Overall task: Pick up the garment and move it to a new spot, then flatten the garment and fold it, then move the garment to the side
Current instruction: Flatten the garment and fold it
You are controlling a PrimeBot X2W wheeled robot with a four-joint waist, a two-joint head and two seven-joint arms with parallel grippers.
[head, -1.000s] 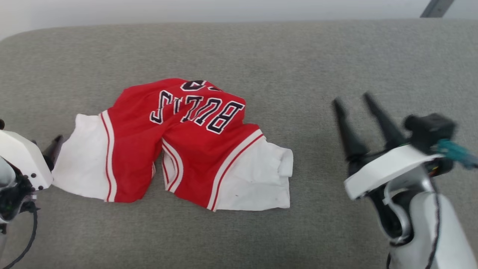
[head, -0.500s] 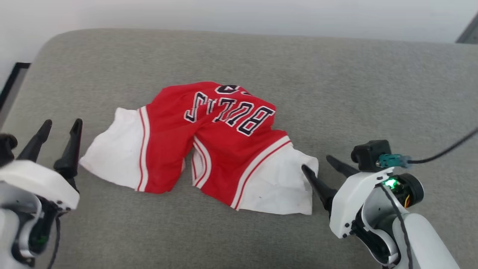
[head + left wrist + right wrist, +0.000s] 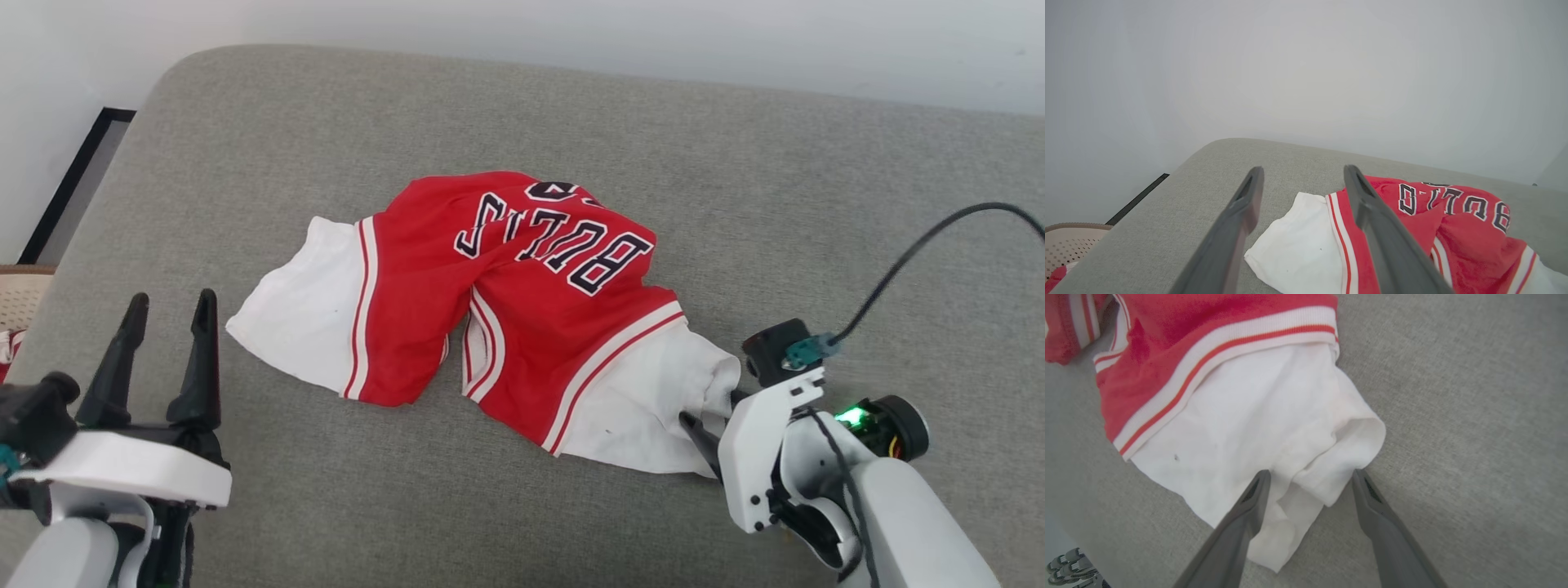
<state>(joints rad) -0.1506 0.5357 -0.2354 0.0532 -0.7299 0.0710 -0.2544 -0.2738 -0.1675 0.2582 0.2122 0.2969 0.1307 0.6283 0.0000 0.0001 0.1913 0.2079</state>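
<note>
Garment (image 3: 531,327) lies crumpled on grey cushion (image 3: 245,147), between the two grippers. Red body is bunched in the middle w/ a white sleeve out to each side. "BULLS" reads upside down in head view, w/ part of a number beyond it.

R gripper (image 3: 710,408): fingers spread, down low at the cushion, tips at the cuff of the nearer sleeve. In R wrist view the R gripper (image 3: 1309,474) straddles the folded cuff end of the garment (image 3: 1249,416). One finger lies over white fabric, the other just beside the cuff fold on the bare cushion (image 3: 1453,416) side. Fabric sits between the fingers, not pinched. Striped trim and red body are further out past the tips. Small dark speck on the sleeve, ahead-left of the tips. Green light (image 3: 849,416) is lit on the wrist behind the fingers, and a black cable (image 3: 898,261) leads away from there.

L gripper (image 3: 171,300): fingers spread, nothing between them, apart from the fabric. The other sleeve is ahead and to the right of its tips. In L wrist view, the L gripper (image 3: 1303,171) points over the cushion (image 3: 1208,171) toward a pale wall (image 3: 1306,61), garment (image 3: 1453,241) ahead-right. Beige basket (image 3: 1069,241) sits low to its left, beside the cushion, w/ sth red inside.
</note>
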